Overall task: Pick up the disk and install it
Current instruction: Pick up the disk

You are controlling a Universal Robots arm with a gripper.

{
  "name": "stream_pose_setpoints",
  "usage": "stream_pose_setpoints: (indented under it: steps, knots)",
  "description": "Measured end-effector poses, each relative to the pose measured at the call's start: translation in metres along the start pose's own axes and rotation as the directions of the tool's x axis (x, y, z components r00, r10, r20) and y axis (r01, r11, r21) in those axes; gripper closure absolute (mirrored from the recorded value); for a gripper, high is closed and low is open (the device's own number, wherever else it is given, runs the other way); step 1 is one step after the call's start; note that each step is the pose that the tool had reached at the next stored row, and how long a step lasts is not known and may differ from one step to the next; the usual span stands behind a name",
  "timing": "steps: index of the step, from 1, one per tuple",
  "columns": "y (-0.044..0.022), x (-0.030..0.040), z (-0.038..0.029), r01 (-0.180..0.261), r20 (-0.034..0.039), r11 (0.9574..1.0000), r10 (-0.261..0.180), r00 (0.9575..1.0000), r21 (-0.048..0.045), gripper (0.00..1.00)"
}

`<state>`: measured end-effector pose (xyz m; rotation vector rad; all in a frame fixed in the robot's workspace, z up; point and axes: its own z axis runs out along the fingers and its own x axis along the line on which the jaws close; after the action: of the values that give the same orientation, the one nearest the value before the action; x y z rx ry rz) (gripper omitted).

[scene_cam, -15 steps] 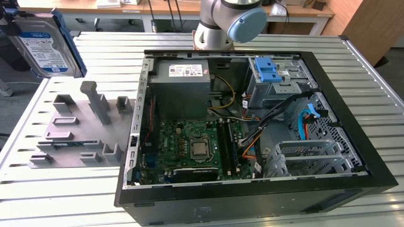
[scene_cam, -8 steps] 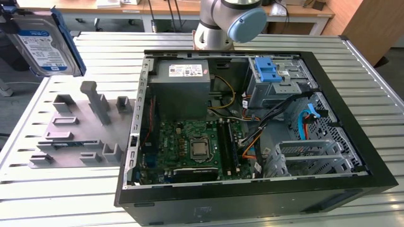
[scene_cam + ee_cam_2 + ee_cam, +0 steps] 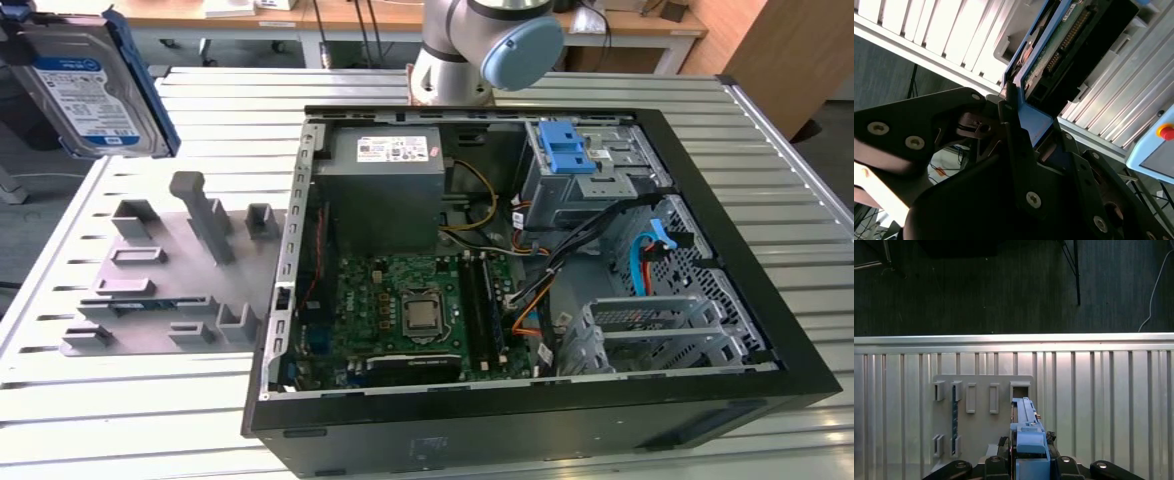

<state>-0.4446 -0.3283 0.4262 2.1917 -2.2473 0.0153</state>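
The disk [image 3: 91, 90], a silver hard drive with a blue-and-white label in a blue carrier bracket, hangs tilted in the air at the exterior view's far upper left. It is above the slatted metal table and the grey holder fixture [image 3: 160, 270]. In the second wrist view my gripper [image 3: 1031, 120] is shut on the blue bracket at one end of the disk [image 3: 1069, 35]. The first wrist view shows the disk [image 3: 1026, 425] edge-on, rising from my gripper [image 3: 1029, 455] over the fixture [image 3: 984, 390].
An open black computer case [image 3: 747, 330] lies on the table, holding a green motherboard [image 3: 414, 310], a grey power supply [image 3: 387, 170], and a grey drive cage with a blue latch [image 3: 574, 155]. The arm's base [image 3: 474, 40] stands behind the case. A table edge [image 3: 1014, 338] runs beyond the fixture.
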Motion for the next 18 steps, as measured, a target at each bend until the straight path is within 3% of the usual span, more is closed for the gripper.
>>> stream_pose_setpoints:
  steps: [7,18]
  knots:
    - [-0.0001,0.0000,-0.0034,0.000,-0.0002,1.0000,0.000,1.0000,-0.0002,0.64]
    - [-0.0001,0.0001,-0.0216,0.000,-0.0002,1.0000,0.000,1.0000,-0.0001,0.64]
